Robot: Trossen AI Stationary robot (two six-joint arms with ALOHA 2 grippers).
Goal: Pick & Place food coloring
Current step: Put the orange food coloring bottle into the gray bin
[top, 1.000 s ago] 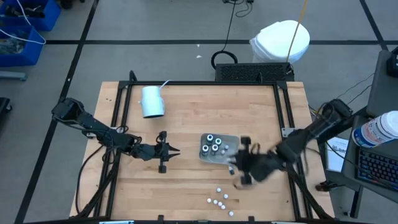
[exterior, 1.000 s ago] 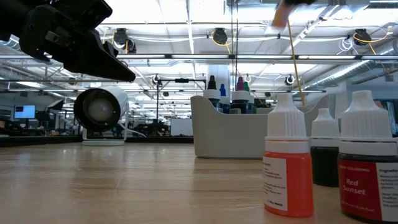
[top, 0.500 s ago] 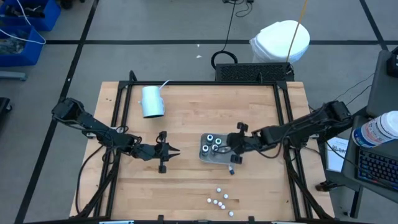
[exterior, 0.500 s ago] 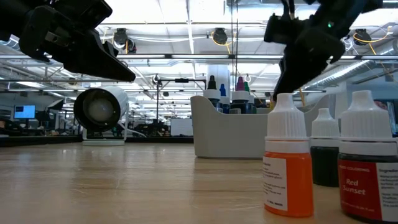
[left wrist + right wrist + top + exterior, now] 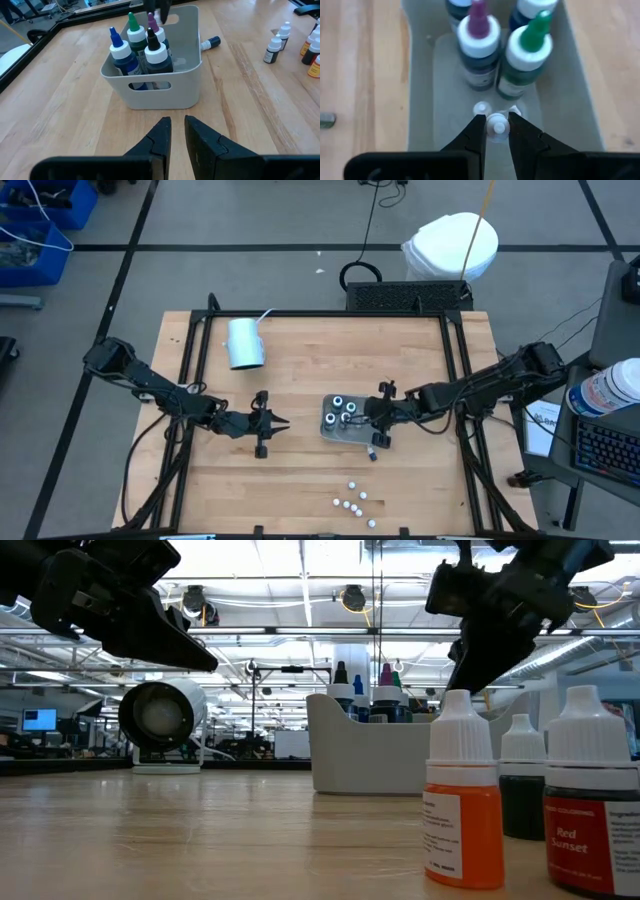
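A grey tray at mid-table holds upright food coloring bottles with coloured tips. My right gripper hangs over the tray's right end, shut on a small white-capped bottle. Several small white-capped bottles stand on their bases near the front edge. One more bottle lies on its side beside the tray. My left gripper waits left of the tray, slightly open and empty. My right gripper pinches the small bottle by its white cap between its two fingertips. The fingers slant down from the table's right side. The cap hides the bottle's body, which hangs over the tray's inside. Whether its base touches the tray floor, I cannot tell.
A pale blue cup lies on its side at the far left of the table. Black rails run along the table's sides. Bare wood lies between the tray and the standing bottles.
My right gripper has swung from the table's near right toward the far edge and the tray. It came down and rolled as it went, and now hangs over the tray's right end, where it is still moving.
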